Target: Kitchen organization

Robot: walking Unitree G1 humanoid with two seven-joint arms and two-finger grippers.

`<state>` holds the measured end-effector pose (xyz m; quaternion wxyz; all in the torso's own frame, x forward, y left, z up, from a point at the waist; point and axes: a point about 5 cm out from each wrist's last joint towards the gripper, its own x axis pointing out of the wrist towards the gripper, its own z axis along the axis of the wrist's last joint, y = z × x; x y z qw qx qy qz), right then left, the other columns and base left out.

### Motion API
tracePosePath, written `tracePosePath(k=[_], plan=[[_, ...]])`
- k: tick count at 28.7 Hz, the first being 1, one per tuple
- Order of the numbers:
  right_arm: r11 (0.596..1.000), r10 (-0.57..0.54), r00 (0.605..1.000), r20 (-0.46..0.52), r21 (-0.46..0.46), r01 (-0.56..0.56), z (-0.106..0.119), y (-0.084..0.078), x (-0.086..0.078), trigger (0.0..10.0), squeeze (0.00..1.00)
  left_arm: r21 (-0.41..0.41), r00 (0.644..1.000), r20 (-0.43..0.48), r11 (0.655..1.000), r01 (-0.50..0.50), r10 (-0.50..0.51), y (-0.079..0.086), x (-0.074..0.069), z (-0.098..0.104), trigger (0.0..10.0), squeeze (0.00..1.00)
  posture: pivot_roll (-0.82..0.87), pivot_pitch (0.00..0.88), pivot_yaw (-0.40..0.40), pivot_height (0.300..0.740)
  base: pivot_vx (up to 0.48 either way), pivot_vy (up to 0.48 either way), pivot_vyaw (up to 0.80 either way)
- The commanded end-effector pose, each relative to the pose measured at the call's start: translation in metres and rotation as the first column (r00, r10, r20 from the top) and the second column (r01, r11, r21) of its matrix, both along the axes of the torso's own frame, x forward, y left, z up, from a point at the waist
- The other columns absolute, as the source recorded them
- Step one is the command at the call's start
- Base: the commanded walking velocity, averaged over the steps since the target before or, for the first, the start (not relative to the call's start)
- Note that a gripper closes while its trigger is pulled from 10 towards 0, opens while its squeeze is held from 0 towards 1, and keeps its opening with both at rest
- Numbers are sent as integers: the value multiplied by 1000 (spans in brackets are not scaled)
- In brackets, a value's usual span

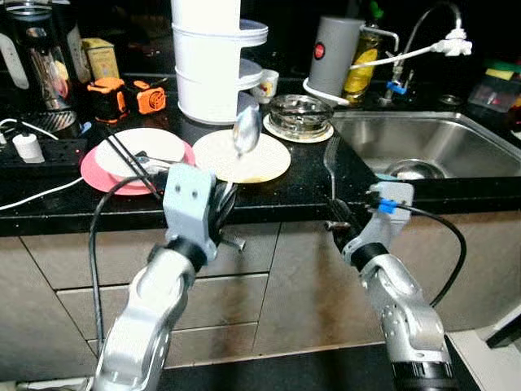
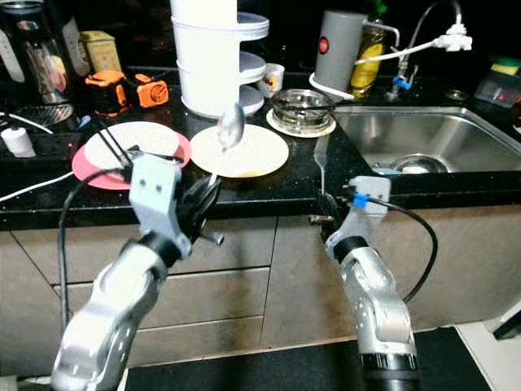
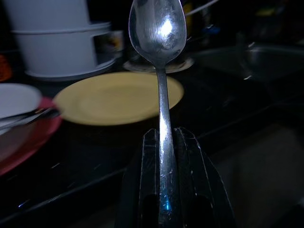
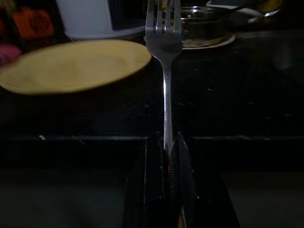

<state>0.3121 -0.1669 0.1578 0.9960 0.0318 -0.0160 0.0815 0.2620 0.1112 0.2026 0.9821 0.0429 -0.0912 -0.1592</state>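
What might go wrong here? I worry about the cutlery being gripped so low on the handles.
1. The left gripper pinches the spoon near the handle's end, so the bowl could swing or slip and drop onto the yellow plate.
2. The right gripper holds the fork the same way; it could twist loose and fall by the counter edge.
3. The raised spoon stands close to the white stacked container; a forward move might knock it.

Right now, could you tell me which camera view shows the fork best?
The right wrist view: the fork stands upright, tines sharp, its handle clamped between the right gripper's fingers. In both eye views it is a faint sliver at the counter edge, tines unreadable.
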Motion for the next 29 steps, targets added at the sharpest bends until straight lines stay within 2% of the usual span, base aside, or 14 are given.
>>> tracePosePath(k=[1,2,5,6,8,10,12,17,20,21,24,29], plan=[[997,-25,1000,9,-73,25,-2,-1,0,10000,0,27,999,39,999,-22,21,5,-5,3,3529,0,103,0,-80,740,0,0,0],[995,-31,998,54,-90,36,0,-3,0,10000,0,47,998,33,998,-47,46,12,-7,-1,10000,0,105,0,-82,740,0,0,0],[976,-68,993,97,-199,86,-4,-13,-1,10000,0,84,991,16,987,-135,135,35,-16,-10,10000,0,105,0,-86,740,0,0,0],[979,-43,996,83,-196,59,-7,-18,-3,10000,0,118,985,12,978,-171,171,45,-21,-16,10000,0,109,0,-92,740,0,0,0],[981,-31,996,80,-186,46,-7,-19,-4,10000,0,129,984,12,975,-180,180,47,-23,-17,10000,0,109,0,-92,740,0,0,0],[990,-23,998,62,-137,31,-9,-22,-6,10000,0,139,981,6,971,-193,194,48,-27,-21,10000,0,112,0,-95,740,0,0,0],[994,-4,999,44,-107,8,-15,-21,-11,10000,0,147,981,-2,971,-191,193,47,-32,-26,10000,0,111,0,-99,740,0,0,0],[997,19,999,50,-78,-15,-19,-17,-13,10000,0,92,985,-10,981,-168,170,39,-34,-25,10000,0,111,0,-99,740,0,0,0],[998,32,997,71,-64,-27,-15,-15,-11,10000,0,80,985,7,982,-170,170,37,-33,-21,10000,0,109,0,-99,740,0,0,0],[998,49,994,94,-45,-45,-9,-12,-8,10000,0,49,986,23,985,-167,166,34,-28,-16,10000,0,101,0,-97,740,0,-270,0],[997,73,989,126,-38,-69,-1,-9,-3,10000,0,24,988,39,988,-150,149,29,-23,-12,10000,0,98,0,-97,740,0,-338,0],[994,102,983,150,-51,-96,5,-8,-1,10000,0,22,990,43,991,-135,134,28,-23,-11,10000,0,100,0,-94,740,0,-397,800]])
